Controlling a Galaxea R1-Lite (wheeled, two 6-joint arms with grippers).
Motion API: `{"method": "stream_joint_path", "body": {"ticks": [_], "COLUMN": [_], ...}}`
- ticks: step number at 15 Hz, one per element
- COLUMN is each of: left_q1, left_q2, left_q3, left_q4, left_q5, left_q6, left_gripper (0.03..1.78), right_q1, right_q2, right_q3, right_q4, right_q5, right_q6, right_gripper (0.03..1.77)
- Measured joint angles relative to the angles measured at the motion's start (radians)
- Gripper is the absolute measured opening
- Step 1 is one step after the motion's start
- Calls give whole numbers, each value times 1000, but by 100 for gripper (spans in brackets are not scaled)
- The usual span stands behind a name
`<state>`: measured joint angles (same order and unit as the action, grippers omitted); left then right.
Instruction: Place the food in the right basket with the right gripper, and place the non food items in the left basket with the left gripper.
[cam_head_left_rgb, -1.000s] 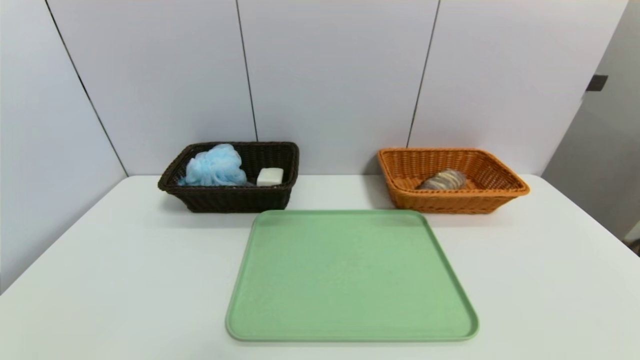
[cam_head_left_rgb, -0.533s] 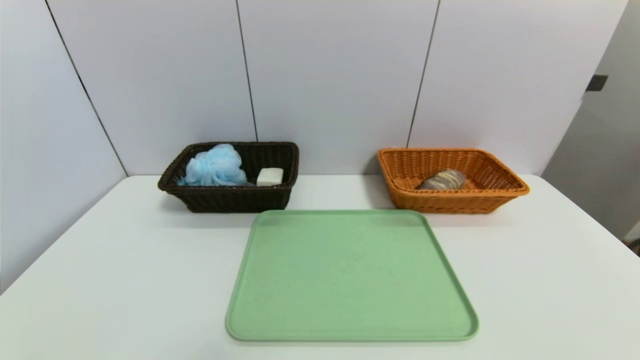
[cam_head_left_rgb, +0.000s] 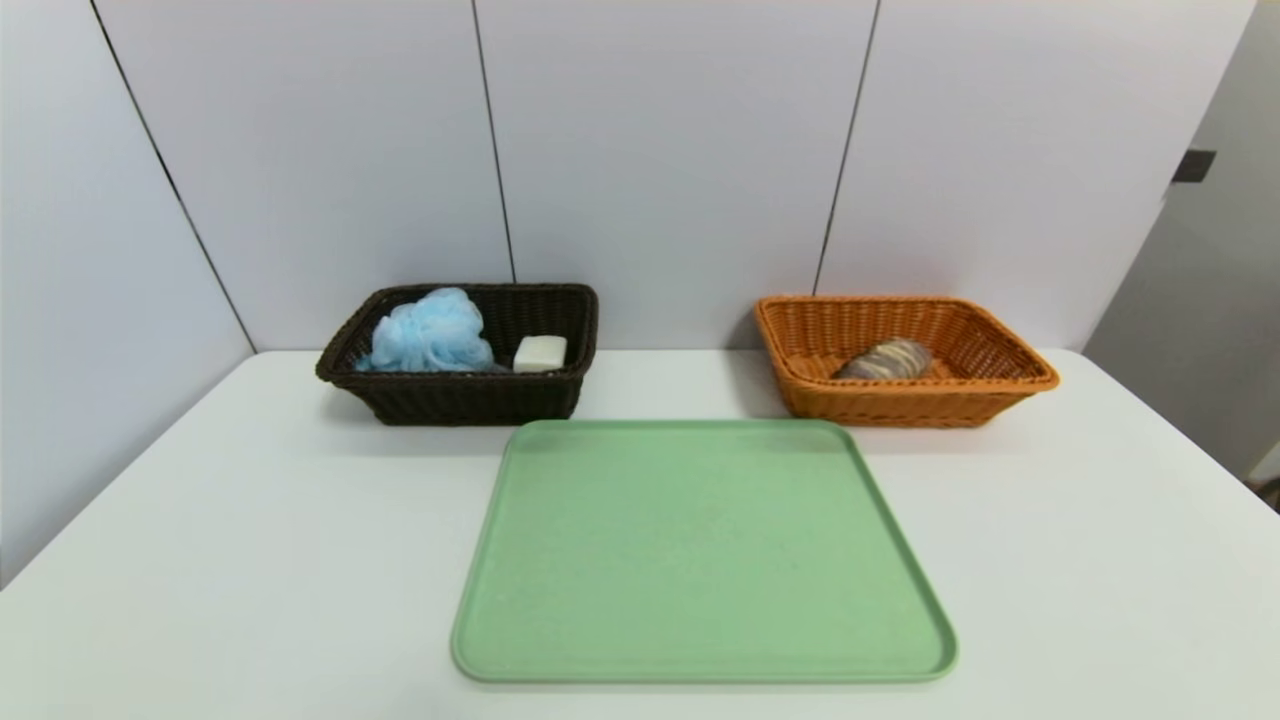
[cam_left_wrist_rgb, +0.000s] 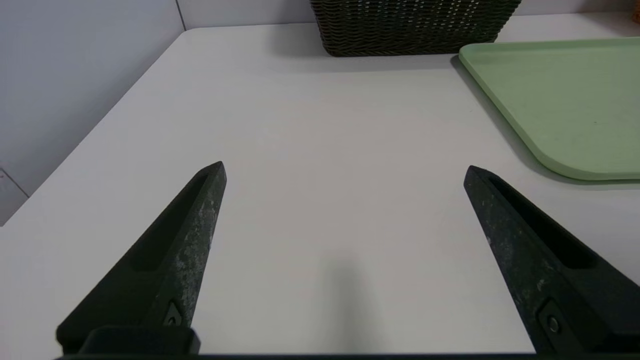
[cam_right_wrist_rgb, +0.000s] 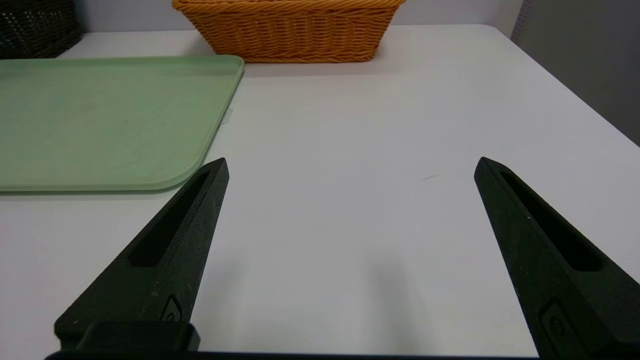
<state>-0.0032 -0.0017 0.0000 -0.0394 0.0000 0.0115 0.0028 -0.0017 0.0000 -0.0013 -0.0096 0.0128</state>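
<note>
In the head view, neither gripper was in sight. The dark brown basket stood on the left side of the white table, near the paneled wall. Inside it, the light blue bath pouf filled the left part and rose above the front rim, while the white soap bar lay toward the right end, apart from the pouf. A small greyish patch showed between them just behind the front rim, too hidden to name. The orange basket stood on the right side, and in it lay the striped loaf, its lower part hidden by the front rim. Between the two baskets and nearer the robot, the green tray lay flat with nothing on it.

In the left wrist view, the left gripper was released, its two fingers spread wide, with nothing between them. It hovered over bare tabletop on the tray's left side, touching none of the goods. The outer wall of the dark brown basket stood well beyond the fingertips, and its contents could not be seen from there.

In the right wrist view, the right gripper was likewise released and wide apart, empty, above bare tabletop on the tray's right side. The orange basket stood well beyond it, its inside hidden by the front wall; part of the dark brown basket also showed across the tray.
</note>
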Motion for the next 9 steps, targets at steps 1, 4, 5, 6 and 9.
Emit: {"method": "stream_joint_path", "body": {"ticks": [1, 4, 5, 6, 9], "left_q1": [0, 0, 0, 0, 0], "left_q2": [0, 0, 0, 0, 1], "left_q3": [0, 0, 0, 0, 0], "left_q4": [0, -1, -1, -1, -1], "left_q5": [0, 1, 2, 1, 1], "left_q6": [1, -9, -10, -10, -10], "left_gripper": [169, 169, 169, 169, 169], "right_q1": [0, 0, 0, 0, 0], "right_q2": [0, 0, 0, 0, 0], "right_q3": [0, 0, 0, 0, 0], "right_q4": [0, 0, 0, 0, -1], "right_q5": [0, 0, -1, 0, -1], "right_q6": [1, 0, 0, 0, 1], "right_gripper": [170, 170, 170, 170, 170]}}
